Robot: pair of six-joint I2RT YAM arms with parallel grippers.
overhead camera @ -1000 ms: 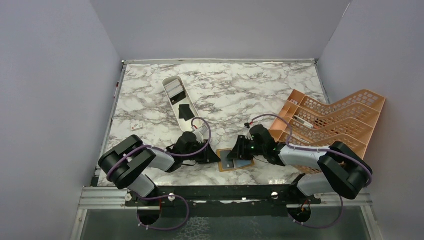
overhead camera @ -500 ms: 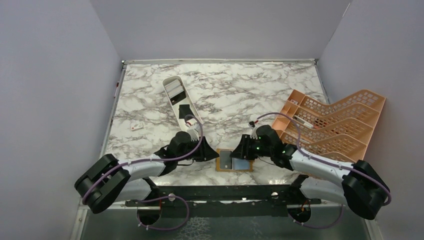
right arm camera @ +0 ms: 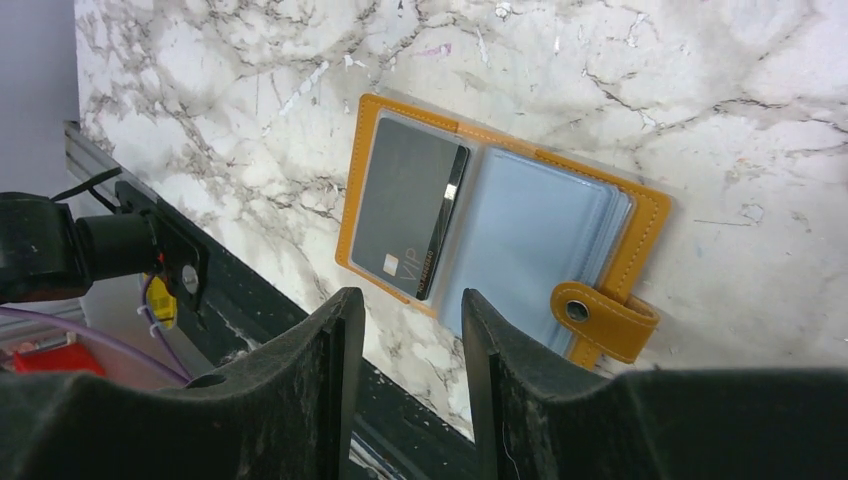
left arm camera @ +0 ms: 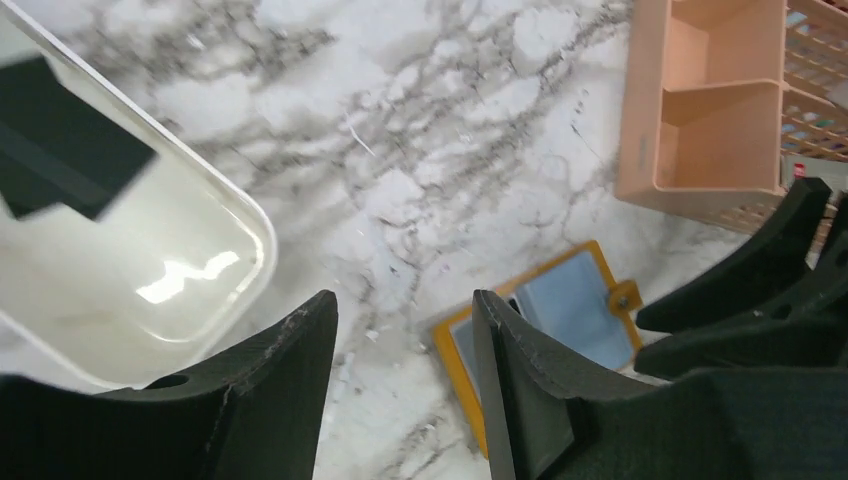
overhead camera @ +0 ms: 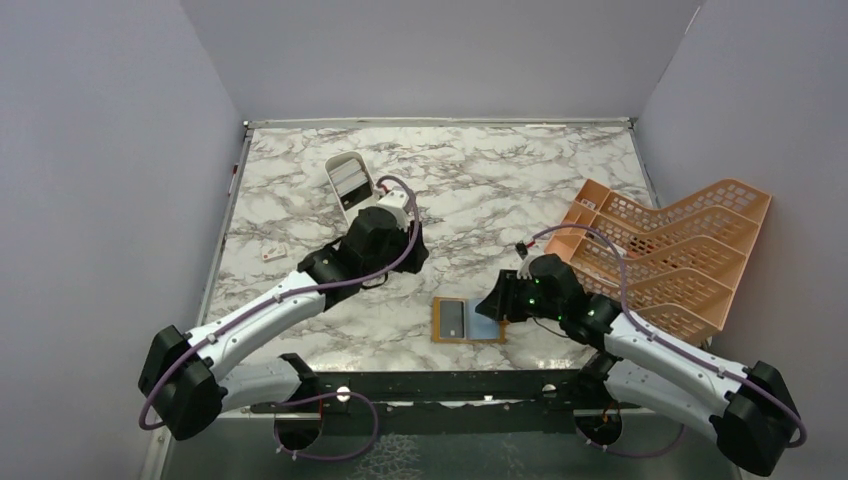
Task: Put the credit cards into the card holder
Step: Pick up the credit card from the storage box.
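The card holder lies open near the table's front edge. A grey credit card sits in its left panel and pale blue sleeves fill its right panel. Its strap hangs undone. My right gripper hovers open at the holder's right edge, with nothing between its jaws. My left gripper is open and empty above the near end of the white tray. A black credit card lies in that tray. Pale cards rest at the tray's far end.
A large orange lattice rack stands at the right, close behind my right arm. A small white and red object lies near the left edge. The metal rail runs just below the holder.
My left arm has swung back and left from the holder to the tray, its jaws opening. My right gripper has drawn back to the right and opened a little wider. The holder now lies uncovered.
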